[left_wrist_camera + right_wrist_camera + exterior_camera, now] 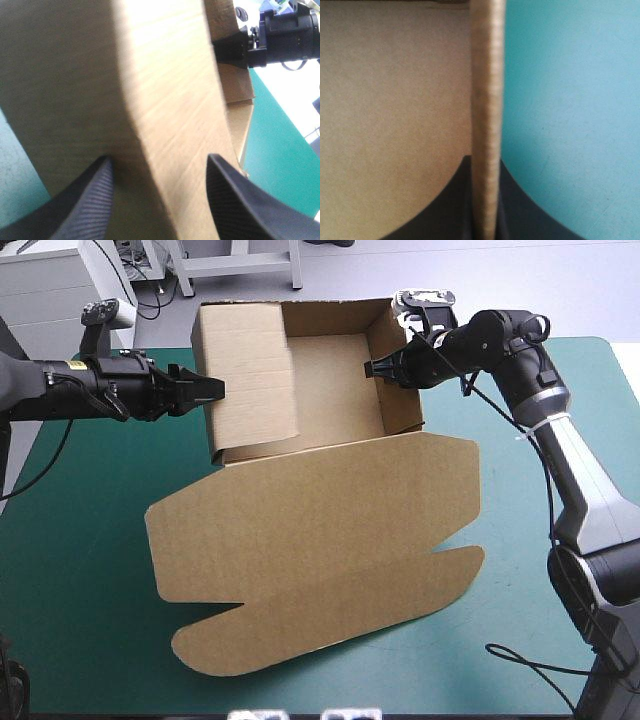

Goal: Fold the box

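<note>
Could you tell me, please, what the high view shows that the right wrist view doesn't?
Only the high view: the whole brown cardboard box, an open tray with lid sticking out above the teal-green cover, and the left hand at its left wall. Only the right wrist view: the wall's edge clamped in the right hand. Both: that wall, the cover.

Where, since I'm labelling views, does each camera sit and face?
High view: above and behind the robot, looking down at the box; both arms, left gripper and right gripper at opposite walls.
Left wrist view: above the left wrist, along its open fingers straddling a wall; right gripper beyond.
Right wrist view: above the right wrist, fingers shut on a wall's edge, teal-green cover beside.
Shared: high and left wrist views show the right gripper.
</note>
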